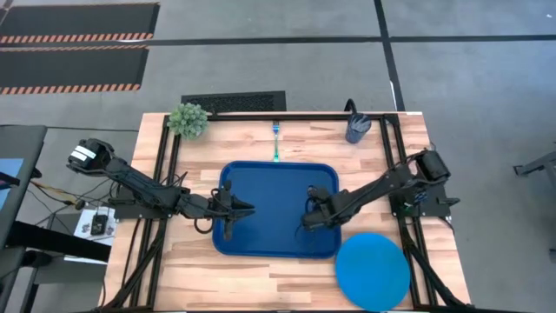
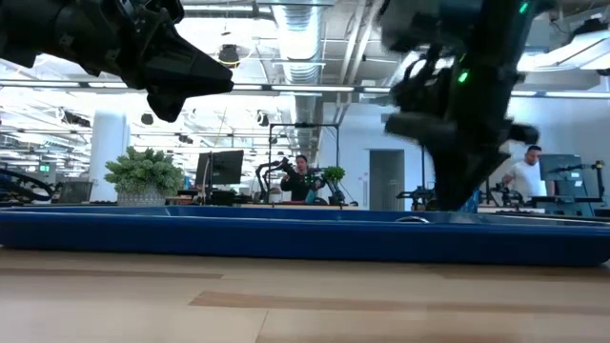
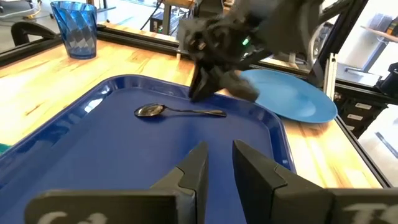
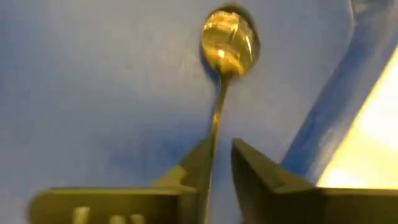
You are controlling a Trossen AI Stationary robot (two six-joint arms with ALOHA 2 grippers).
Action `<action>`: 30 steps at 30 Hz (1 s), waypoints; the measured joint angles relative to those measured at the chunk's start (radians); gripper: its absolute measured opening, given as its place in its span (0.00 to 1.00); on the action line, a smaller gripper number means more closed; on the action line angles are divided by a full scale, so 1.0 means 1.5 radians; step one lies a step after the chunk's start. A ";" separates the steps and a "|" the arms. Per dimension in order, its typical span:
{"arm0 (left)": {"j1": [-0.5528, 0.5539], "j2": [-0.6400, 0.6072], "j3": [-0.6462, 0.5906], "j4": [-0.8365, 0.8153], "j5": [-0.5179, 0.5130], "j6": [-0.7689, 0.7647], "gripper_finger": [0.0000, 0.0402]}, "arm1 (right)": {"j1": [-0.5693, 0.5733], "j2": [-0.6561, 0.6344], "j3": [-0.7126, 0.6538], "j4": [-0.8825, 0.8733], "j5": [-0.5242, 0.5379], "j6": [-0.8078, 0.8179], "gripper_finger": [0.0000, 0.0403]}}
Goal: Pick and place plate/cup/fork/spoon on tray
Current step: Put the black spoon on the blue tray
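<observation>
The dark-blue tray lies mid-table. On its floor near the right rim lies the spoon, flat, with its shiny bowl toward the table's far side. My right gripper stands open, slanting down over the spoon's handle end. My left gripper hovers open over the tray's left part, nothing between its fingers. The bright-blue plate rests on the table off the tray's near right corner. The cup stands at the far right. The fork lies beyond the tray's far rim. My right gripper has its fingers parted just above the spoon's handle, coming from above and slanting from the table's right. The handle runs under the tip of one finger. The spoon lies flat on the tray. I cannot tell whether that finger touches it.
A small green plant stands at the table's far left corner. Black frame rails run along both sides of the table. Bare wood lies along the near edge, left of the plate. People show in the room behind.
</observation>
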 joint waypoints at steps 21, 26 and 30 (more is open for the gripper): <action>0.000 0.000 0.000 -0.002 -0.002 0.004 0.15 | -0.067 0.053 0.001 0.050 0.024 -0.074 0.26; 0.000 0.000 0.000 0.001 -0.002 0.004 0.15 | -0.069 0.053 0.001 0.044 0.030 -0.075 0.20; 0.000 0.000 0.000 0.001 -0.002 0.004 0.15 | -0.071 0.053 0.001 0.045 0.034 -0.075 0.06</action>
